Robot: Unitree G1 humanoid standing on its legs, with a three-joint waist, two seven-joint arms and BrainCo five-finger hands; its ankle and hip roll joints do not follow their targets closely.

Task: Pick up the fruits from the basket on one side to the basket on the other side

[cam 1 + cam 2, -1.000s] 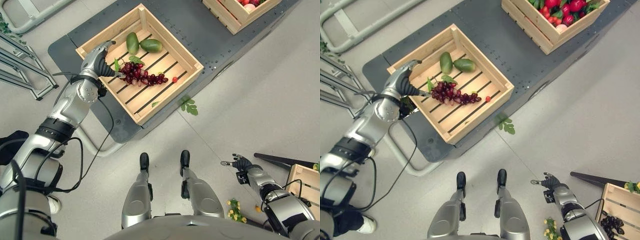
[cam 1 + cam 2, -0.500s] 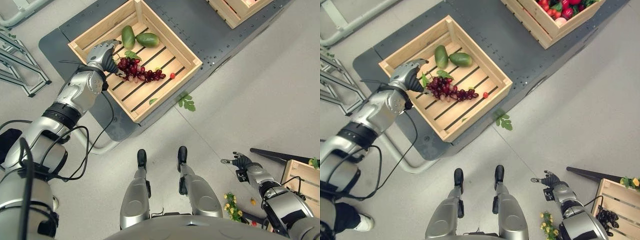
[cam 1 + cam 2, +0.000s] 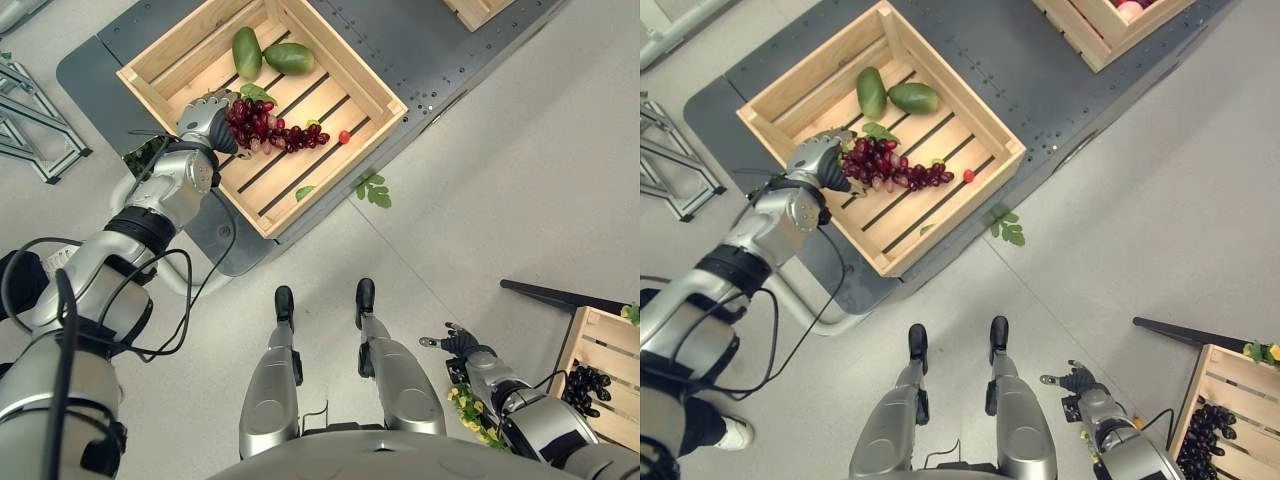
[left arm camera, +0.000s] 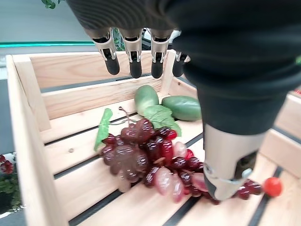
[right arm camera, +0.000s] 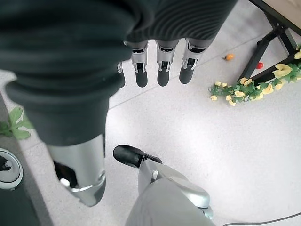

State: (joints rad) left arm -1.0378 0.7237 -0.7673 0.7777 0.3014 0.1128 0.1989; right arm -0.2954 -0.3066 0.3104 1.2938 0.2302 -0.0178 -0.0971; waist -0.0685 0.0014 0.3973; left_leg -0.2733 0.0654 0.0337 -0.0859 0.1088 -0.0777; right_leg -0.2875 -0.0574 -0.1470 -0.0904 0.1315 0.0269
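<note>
Our left hand (image 3: 207,115) hovers open, holding nothing; the grape bunch (image 3: 268,128) lies at its three o'clock, stretching toward four.

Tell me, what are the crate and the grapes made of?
The crate looks like pale unpainted wood: grain shows on its slats. The grapes look glossy and somewhat see-through, maybe plastic, though real fruit can't be ruled out.
</note>
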